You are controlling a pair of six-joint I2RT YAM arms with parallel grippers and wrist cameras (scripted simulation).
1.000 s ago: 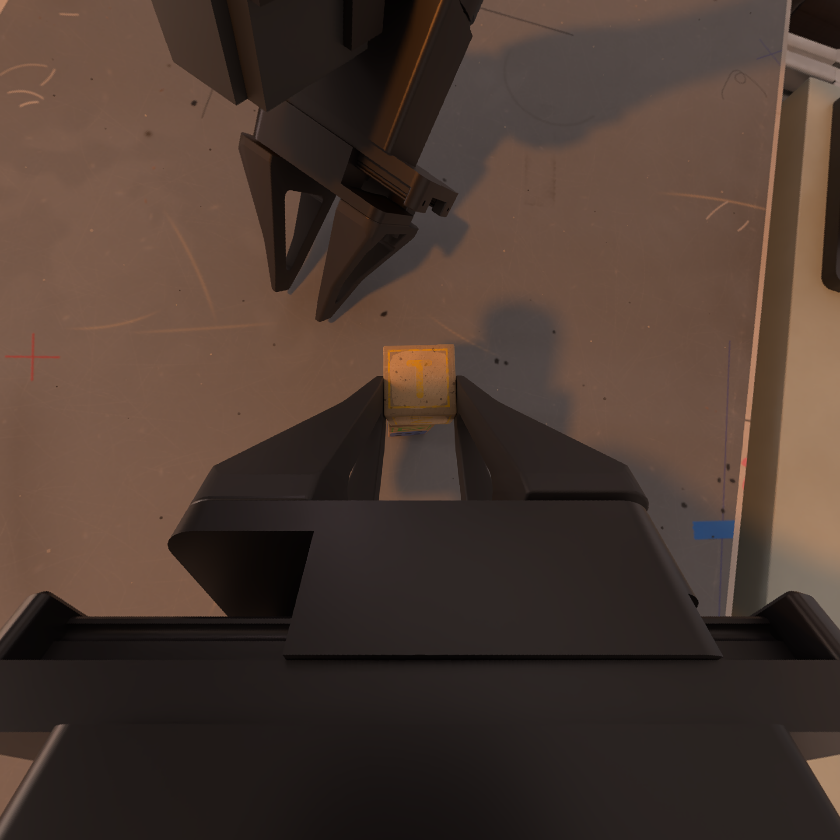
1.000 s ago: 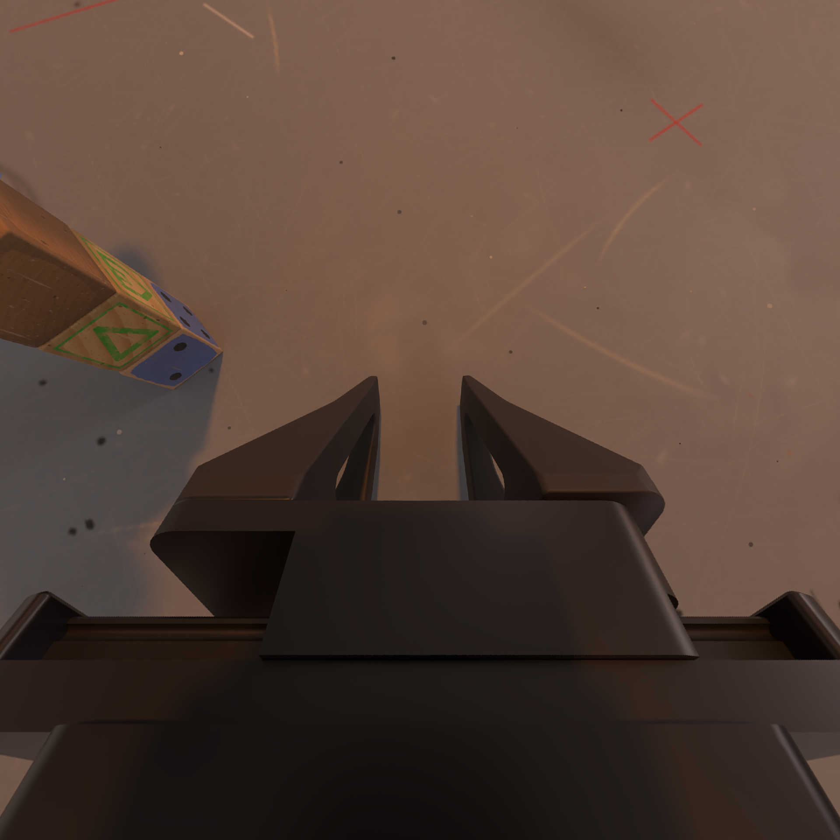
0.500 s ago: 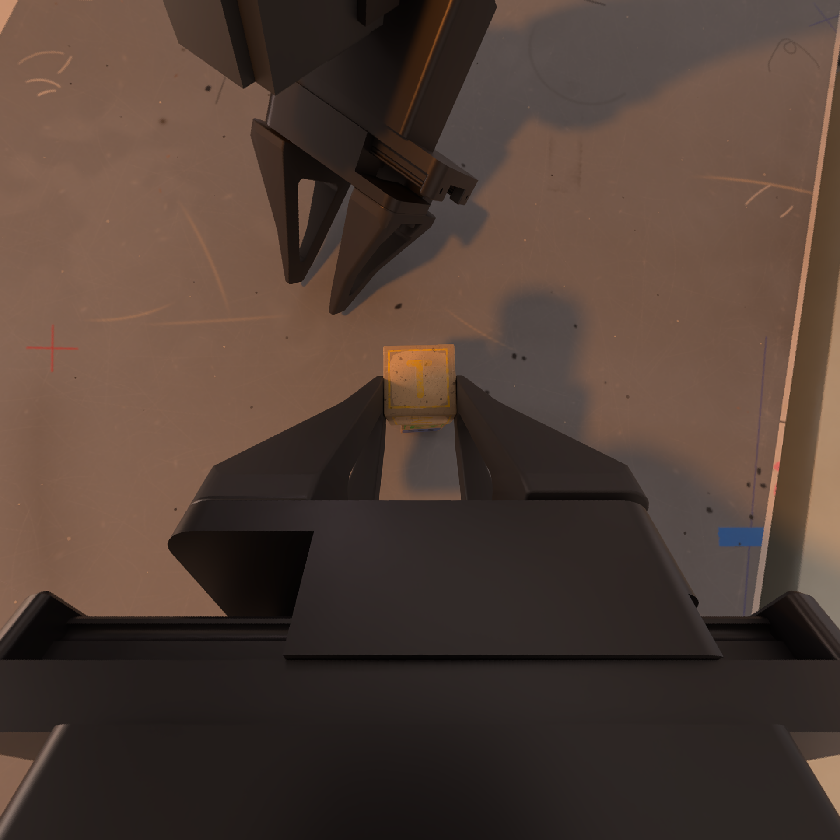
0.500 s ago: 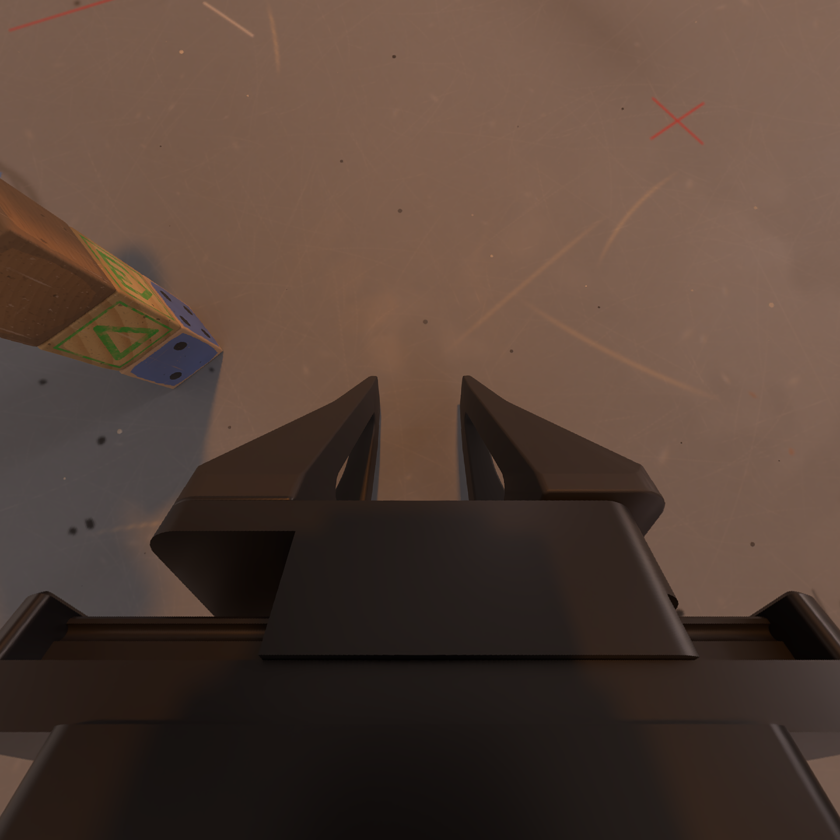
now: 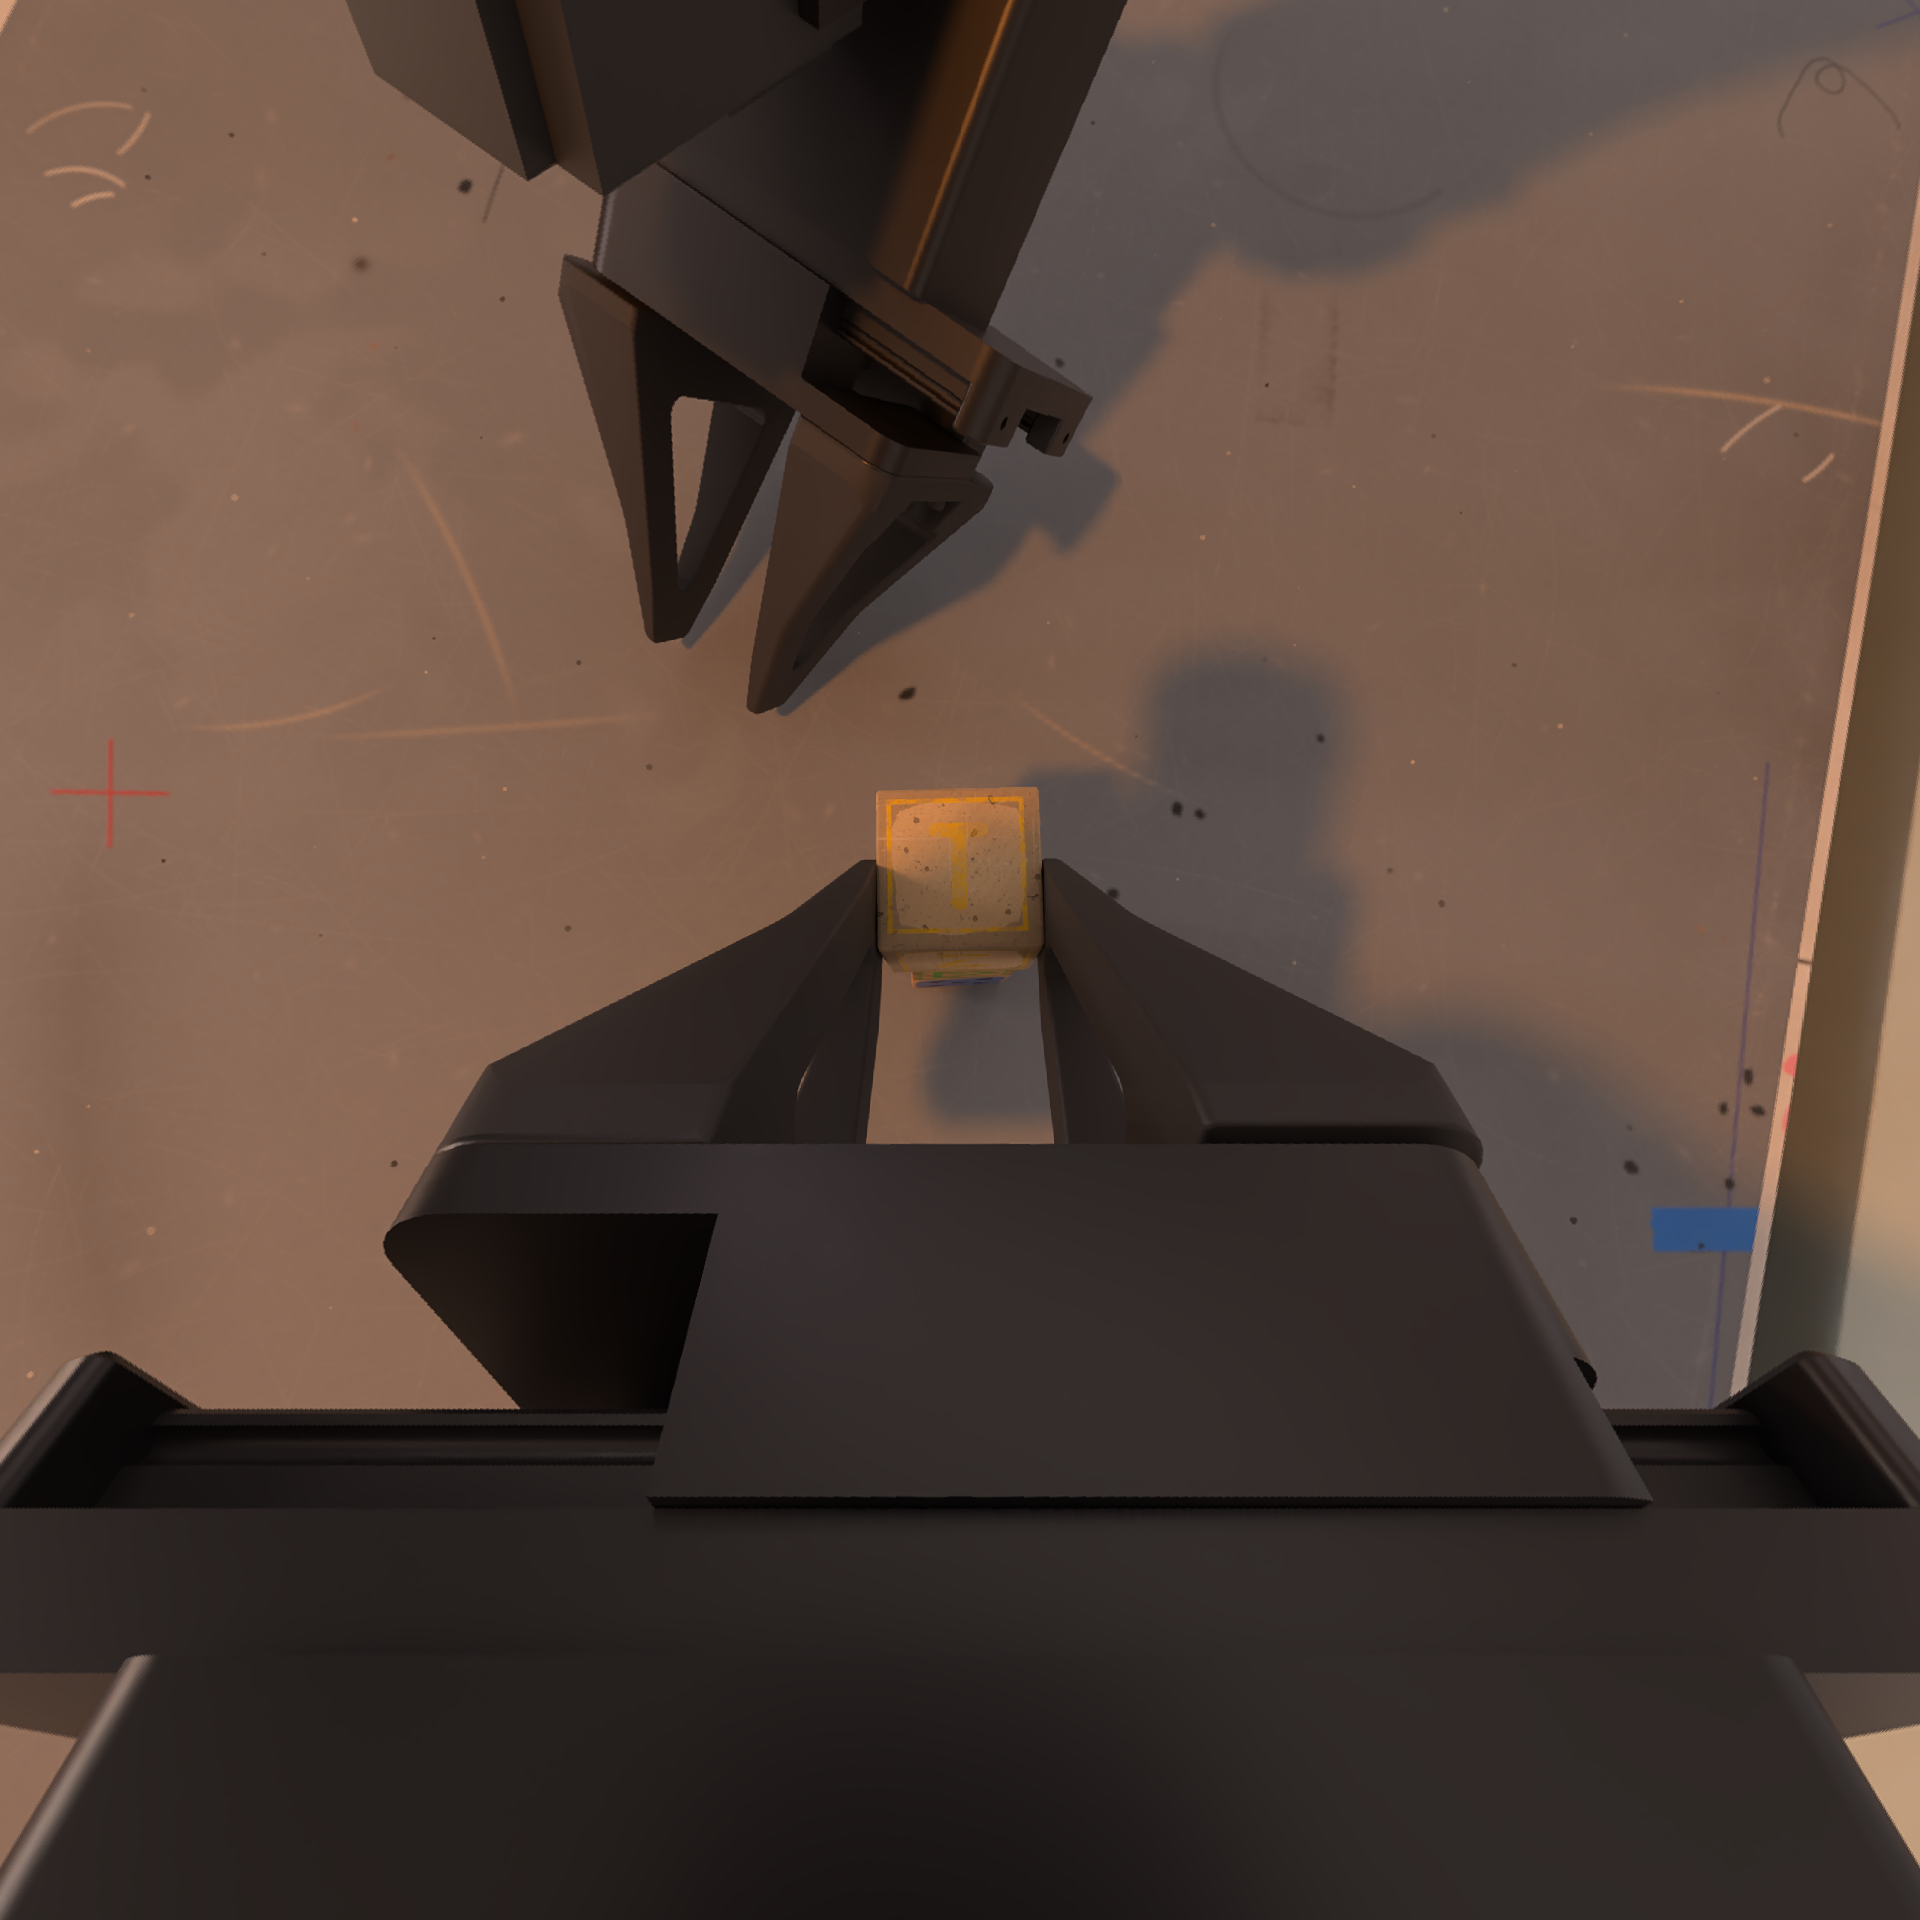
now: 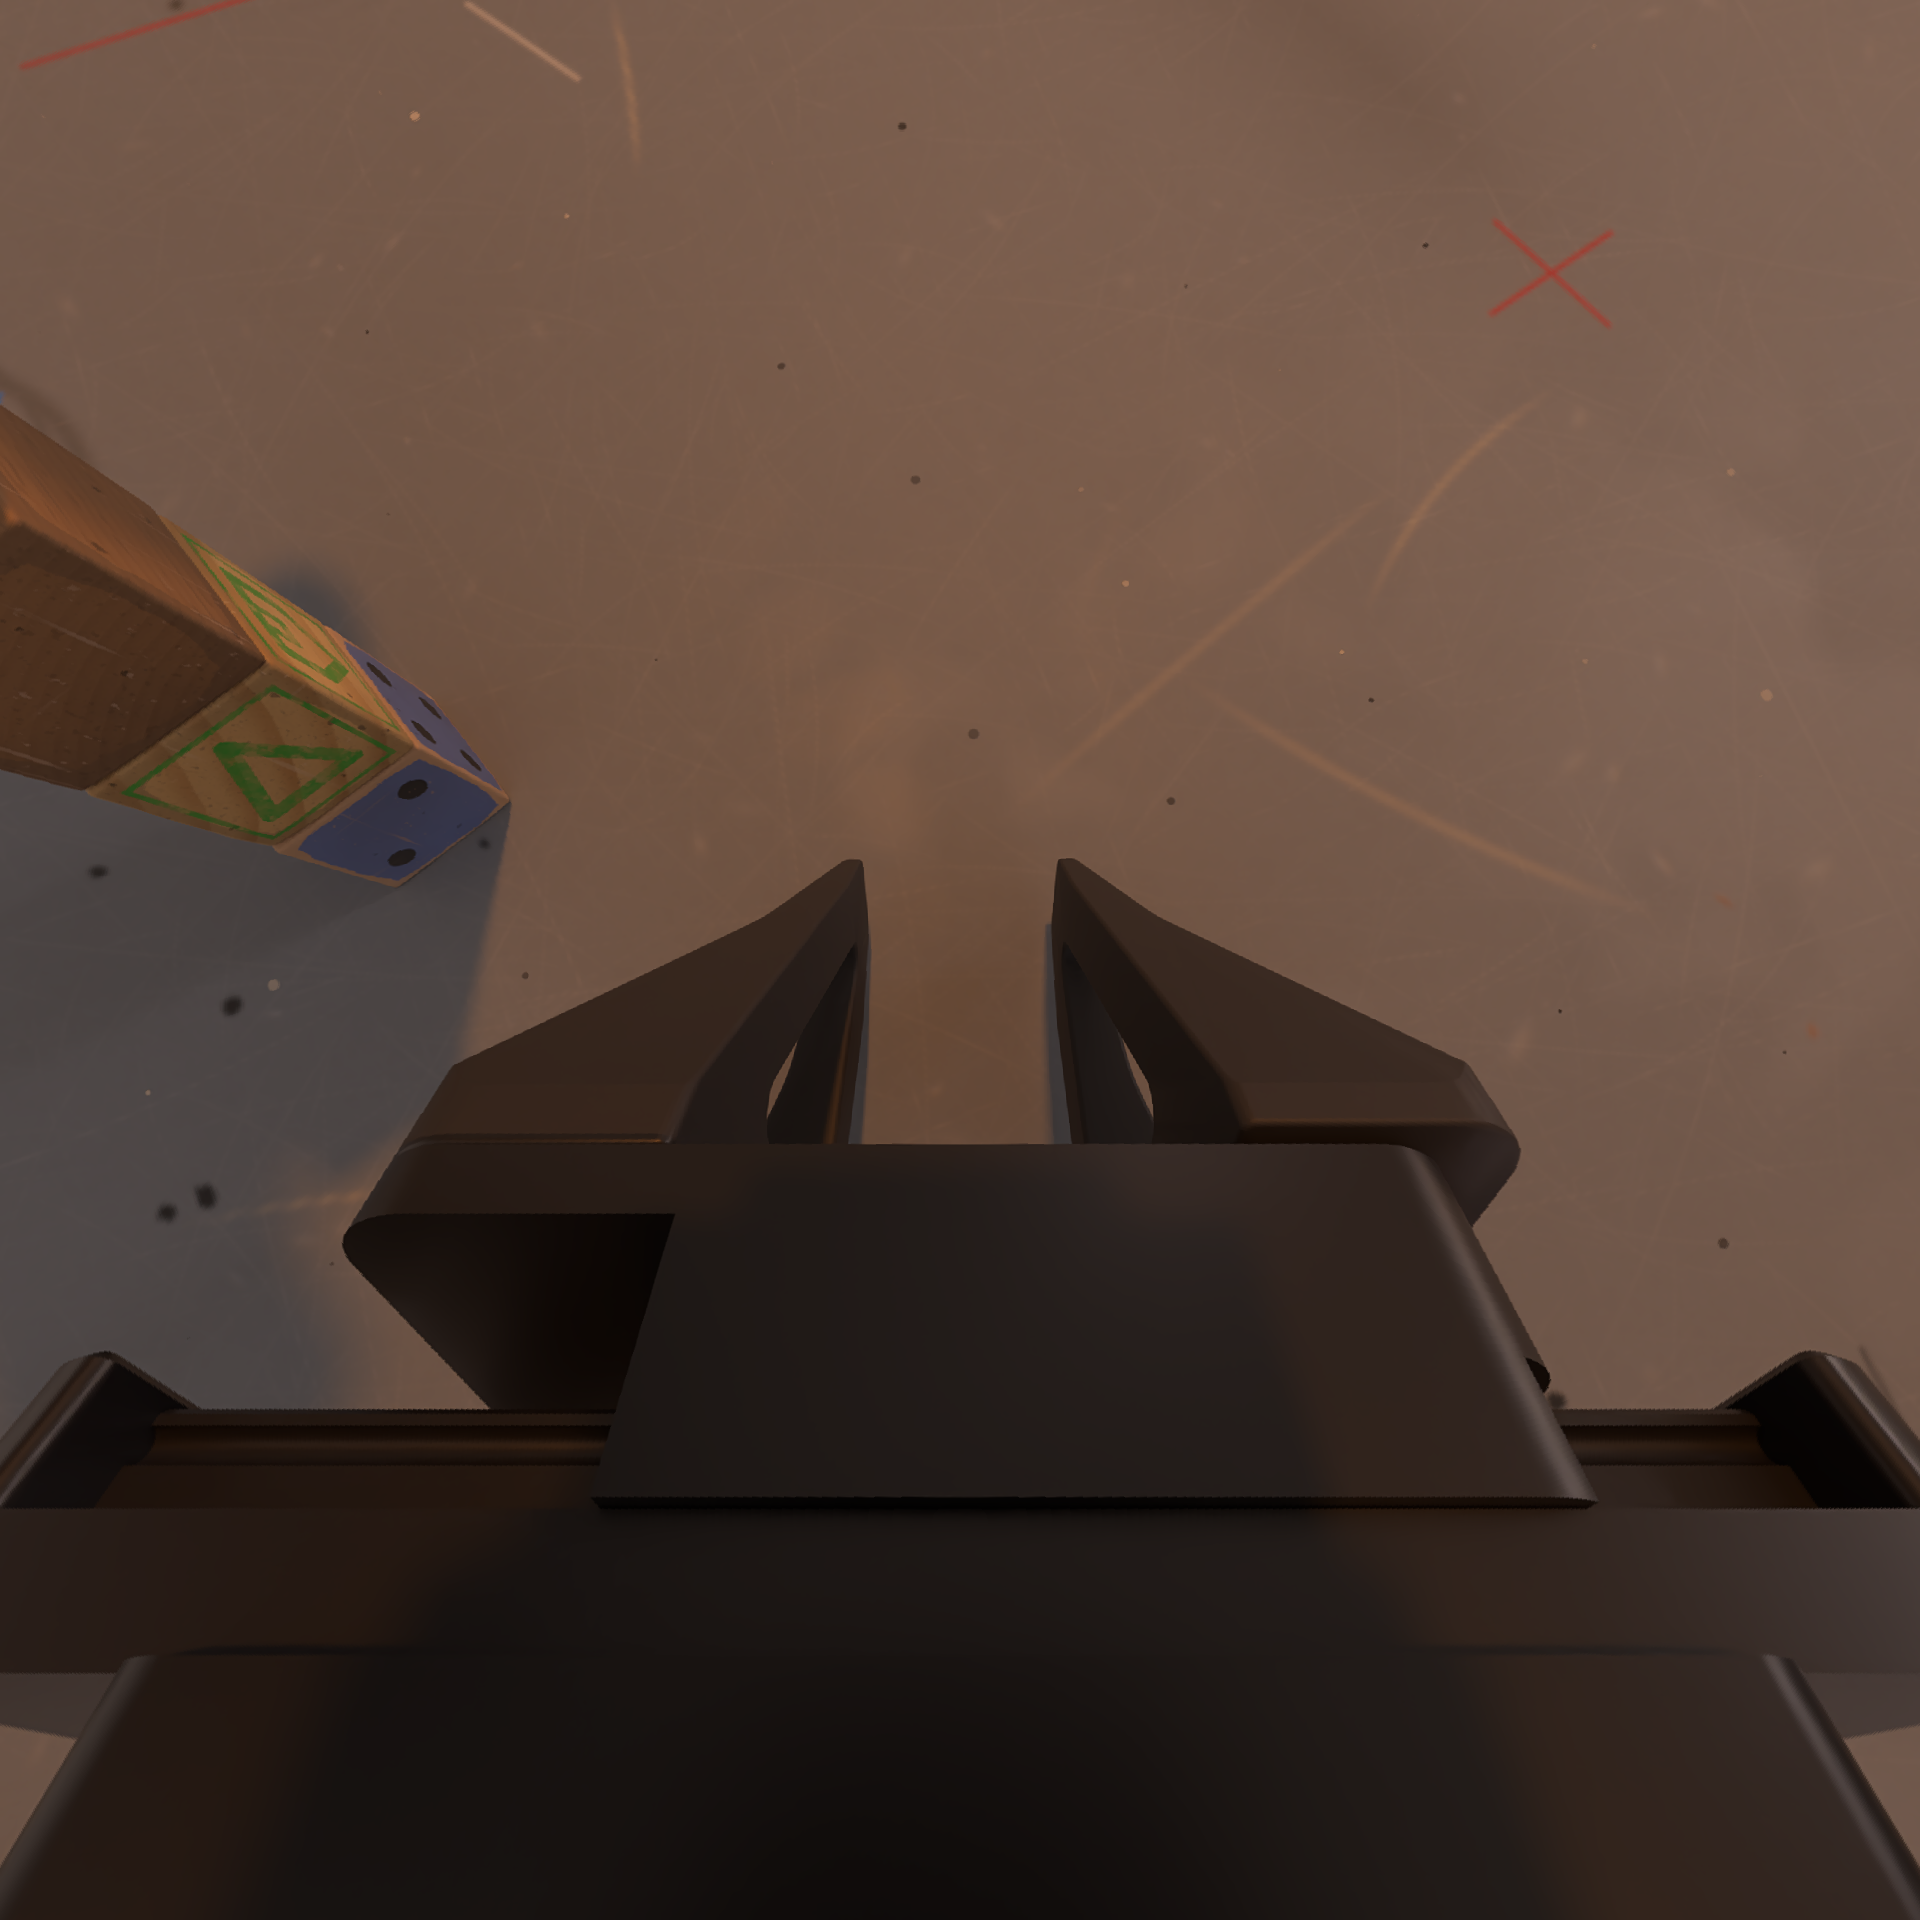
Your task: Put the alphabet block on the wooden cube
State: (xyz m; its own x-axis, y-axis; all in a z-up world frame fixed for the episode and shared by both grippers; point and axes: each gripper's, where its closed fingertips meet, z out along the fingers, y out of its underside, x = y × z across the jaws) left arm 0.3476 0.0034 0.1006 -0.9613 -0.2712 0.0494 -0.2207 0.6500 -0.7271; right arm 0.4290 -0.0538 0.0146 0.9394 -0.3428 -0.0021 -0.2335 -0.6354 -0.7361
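My left gripper (image 5: 958,871) is shut on the alphabet block (image 5: 956,831), a pale cube with a yellow letter on its top face, and holds it by its two sides. A sliver of green and blue (image 5: 958,977) peeks out right under it. In the right wrist view a stack stands at the left edge. It has a blue die (image 6: 400,816) on the table, a green-marked block (image 6: 265,769) on that, and the brown wooden cube (image 6: 94,665) on top, cut off by the frame. My right gripper (image 6: 958,868) is open and empty beside the stack. It also shows in the left wrist view (image 5: 712,670), beyond the block.
The brown tabletop (image 6: 1143,468) is scratched and speckled. It bears a red cross mark (image 5: 109,793), also in the right wrist view (image 6: 1550,272), and a blue tape strip (image 5: 1704,1229). The table's right edge (image 5: 1860,675) runs close by on the right.
My left gripper shifted slightly left over the table between one second and half a second ago, with the block in its grip, then held still. The right gripper has not moved.
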